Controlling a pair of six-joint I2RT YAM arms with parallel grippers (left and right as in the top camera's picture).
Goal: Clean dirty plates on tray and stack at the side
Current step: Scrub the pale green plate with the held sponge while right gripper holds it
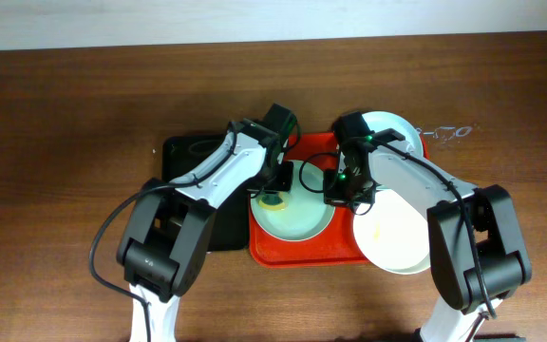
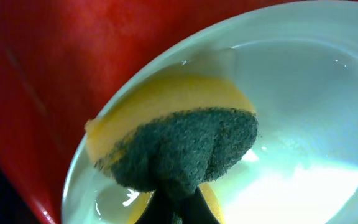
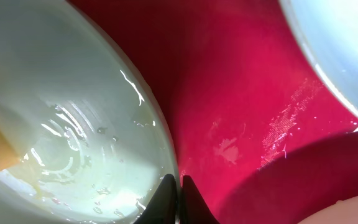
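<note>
— What has the left gripper (image 1: pixel 273 193) got, there beside the black tray (image 1: pixel 183 157)?
— It's clamped on a sponge (image 2: pixel 185 143), pressed onto the left plate (image 1: pixel 297 220) on the red tray (image 1: pixel 273 255).
— And the right gripper (image 3: pixel 174 199)?
— Closed tight, pinching that plate's right rim. A second plate (image 1: pixel 397 237) and a third plate (image 1: pixel 397 126) lie on the tray's right side.
</note>
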